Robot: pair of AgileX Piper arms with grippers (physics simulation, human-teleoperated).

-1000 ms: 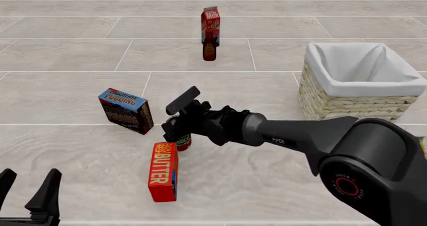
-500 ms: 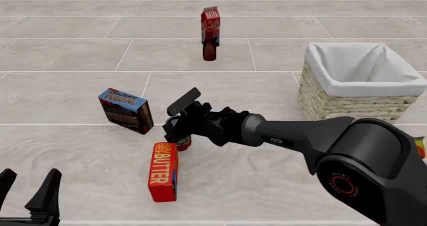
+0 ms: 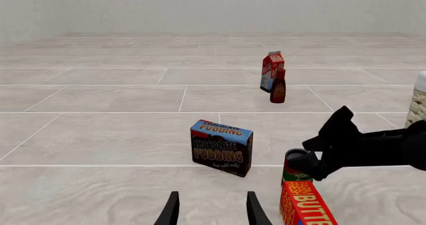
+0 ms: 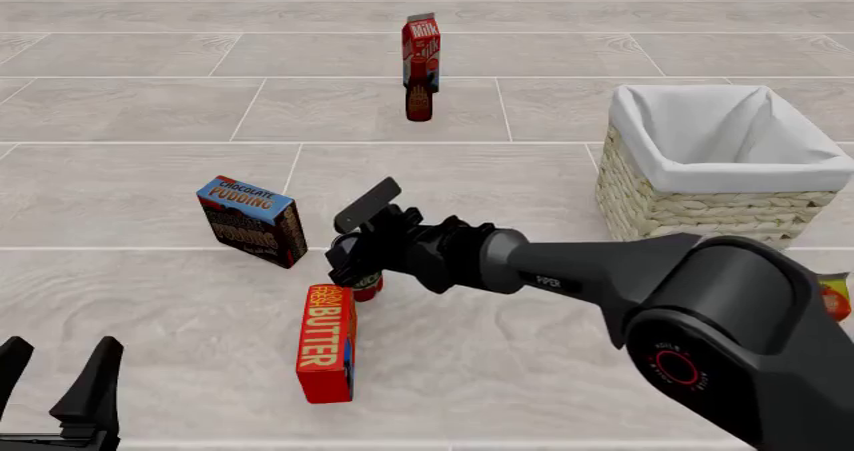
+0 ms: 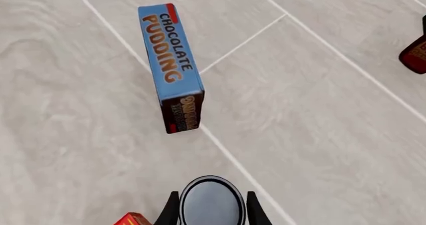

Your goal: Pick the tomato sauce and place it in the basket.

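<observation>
Your right gripper [image 4: 351,254] straddles tomato sauce [image 4: 367,283], fingers either side of can top; firm grip or not, cannot tell. Can stands on floor, butter box [image 4: 327,342] at its 6 o'clock, pudding box [image 4: 251,221] at 10, basket [image 4: 721,161] at 2. Your left gripper [image 4: 54,381] spread wide, idle.

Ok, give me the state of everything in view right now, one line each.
tomato sauce: upright on the floor, between the right gripper's fingers.
right gripper: fingers on either side of the can; firm grip cannot be confirmed.
left gripper: open, holding nothing.
basket: upright, nothing visible inside.
butter box: lying flat beside the can.
pudding box: standing.
milk carton: upright.
dark bottle: upright, in front of the carton.
</observation>
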